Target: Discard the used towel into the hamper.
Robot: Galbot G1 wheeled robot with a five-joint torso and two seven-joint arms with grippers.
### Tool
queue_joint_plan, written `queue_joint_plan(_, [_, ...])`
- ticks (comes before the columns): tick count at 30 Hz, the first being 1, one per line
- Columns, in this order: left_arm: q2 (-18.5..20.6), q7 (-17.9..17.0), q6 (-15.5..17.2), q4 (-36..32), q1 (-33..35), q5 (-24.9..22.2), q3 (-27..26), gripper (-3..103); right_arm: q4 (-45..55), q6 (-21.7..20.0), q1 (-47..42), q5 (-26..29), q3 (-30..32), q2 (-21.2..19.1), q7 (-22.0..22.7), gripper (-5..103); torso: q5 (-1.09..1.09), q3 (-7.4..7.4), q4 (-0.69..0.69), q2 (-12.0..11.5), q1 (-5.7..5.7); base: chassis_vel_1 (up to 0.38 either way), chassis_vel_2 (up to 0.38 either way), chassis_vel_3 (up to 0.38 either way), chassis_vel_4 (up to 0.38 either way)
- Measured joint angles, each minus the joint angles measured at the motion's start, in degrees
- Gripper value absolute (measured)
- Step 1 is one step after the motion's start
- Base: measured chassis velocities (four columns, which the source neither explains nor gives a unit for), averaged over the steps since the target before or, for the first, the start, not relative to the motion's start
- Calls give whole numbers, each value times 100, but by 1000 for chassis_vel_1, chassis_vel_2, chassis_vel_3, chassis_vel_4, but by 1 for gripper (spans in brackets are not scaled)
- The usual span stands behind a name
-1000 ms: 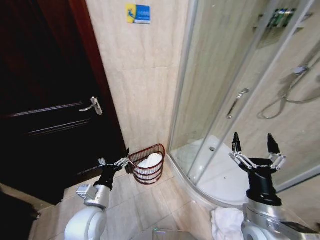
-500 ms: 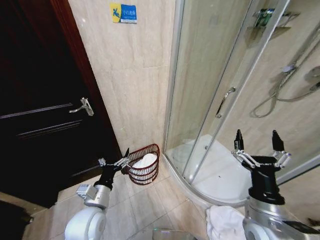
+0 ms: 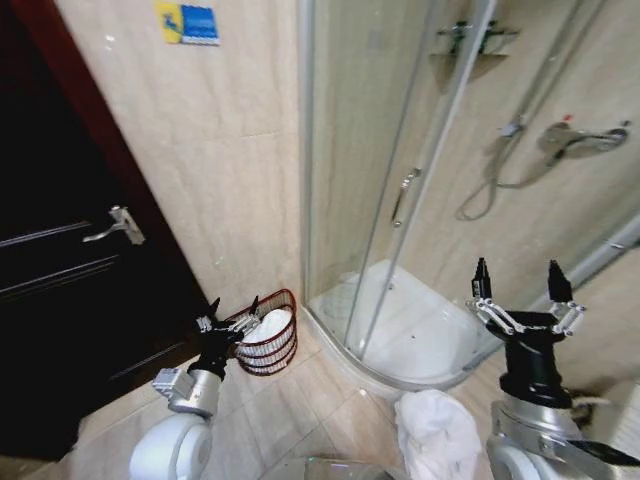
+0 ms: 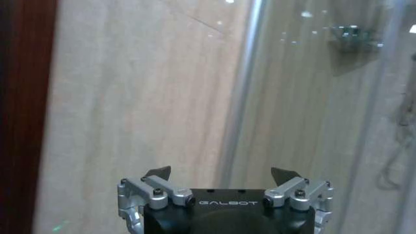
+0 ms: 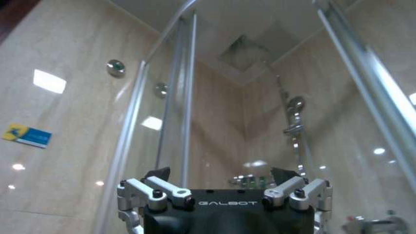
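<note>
Left gripper (image 3: 232,313) is hanging low at the near left with its fingers spread apart and nothing between them; the left wrist view (image 4: 221,174) is showing the same gap, with tiled wall and a glass edge behind it. The hamper (image 3: 268,345) is sitting on the floor tiles just beyond and to the right of those fingertips, its near rim seeming to touch or nearly touch them; contact cannot be told. White cloth (image 3: 270,324) is lying inside the hamper, reaching up to the rim.

Right gripper (image 3: 520,292) is standing raised at the near right, fingers pointing up and held wide apart, gripping nothing; the right wrist view (image 5: 221,174) is looking up past them at the shower head and glass. A crumpled white towel (image 3: 435,430) is lying on the floor at the near right, beside the right arm's base and well apart from the hamper.

The shower enclosure (image 3: 400,190) is standing to the right of the hamper, its curved tray (image 3: 420,345) bulging between hamper and towel. The dark door (image 3: 70,260) with its lever handle (image 3: 115,225) is filling the left.

Against half a second ago, the whole head view is sitting further right: door, wall sign (image 3: 187,22) and hamper are all lying more leftward in frame, while both grippers are keeping their poses.
</note>
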Motion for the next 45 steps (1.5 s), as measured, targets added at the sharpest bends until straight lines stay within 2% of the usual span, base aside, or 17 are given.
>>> queue_joint_plan(12, [0, 0, 0, 0, 0, 0, 1, 100, 0, 99, -29, -3, 6, 52, -22, 100, 0, 1, 1, -1, 2, -17, -68, -74, -19])
queue_joint_plan(19, [0, 0, 0, 0, 0, 0, 1, 100, 0, 99, -18, -3, -8, 44, -13, 100, 3, 0, 0, 0, 0, 163, -150, -167, 168])
queue_joint_plan(21, [0, 0, 0, 0, 0, 0, 0, 100, 0, 99, 1, -3, -12, 34, -8, 100, -3, 0, 0, 0, 0, 196, -229, -234, 235])
queue_joint_plan(24, [0, 0, 0, 0, 0, 0, 0, 100, 0, 117, 27, 0, -11, 28, 3, 100, 3, 0, 0, 0, -1, 252, -227, -257, 246])
queue_joint_plan(25, [0, 0, 0, 0, 1, 0, 0, 100, 0, 117, 31, 2, -11, 27, 6, 100, -4, -1, 1, 1, -3, 211, -230, -260, 205])
queue_joint_plan(29, [0, 0, 0, 0, 6, 0, 0, 100, 0, 117, 53, 6, -3, 12, 14, 100, 2, -3, 0, 4, -8, 162, -162, -175, 154])
queue_joint_plan(45, [0, 0, 0, 0, 0, 0, 0, 100, 0, 22, 133, -5, 143, -49, 48, 100, 0, 0, 0, -1, 1, -18, 5, 11, -13])
